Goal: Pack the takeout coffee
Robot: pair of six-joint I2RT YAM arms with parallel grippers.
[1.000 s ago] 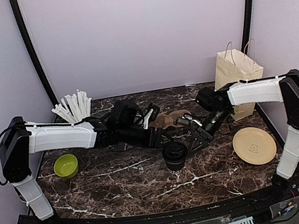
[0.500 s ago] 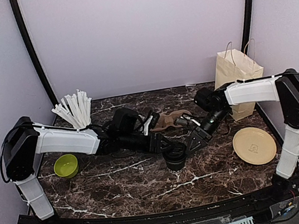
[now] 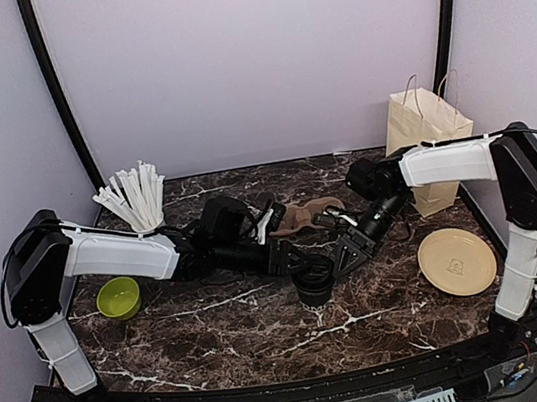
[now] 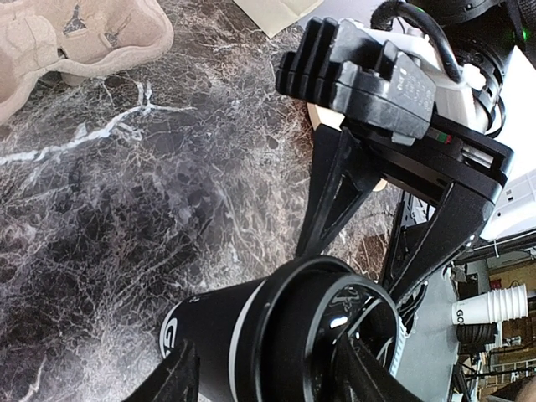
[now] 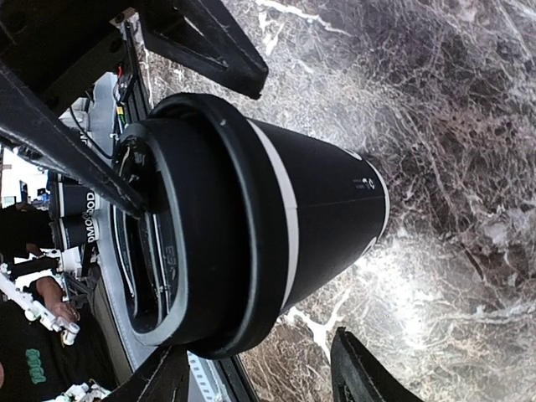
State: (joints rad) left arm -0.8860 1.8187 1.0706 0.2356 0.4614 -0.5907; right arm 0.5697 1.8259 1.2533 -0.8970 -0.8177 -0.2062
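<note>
The coffee cup (image 3: pixel 313 277) stands mid-desk (image 3: pixel 217 330) with the left pincer (image 4: pixel 272 373) and right pincer (image 5: pixel 260 360) spread astride it — whether either presses I cannot tell — and, probably light crushable paper, it wants a gentle hold on the sleeve (image 5: pixel 327 218).

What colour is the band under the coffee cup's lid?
White band on a black cup; clearest in the right wrist view.

Lab test booth: plain walls (image 3: pixel 248 62), marble table (image 3: pixel 219 340).
</note>
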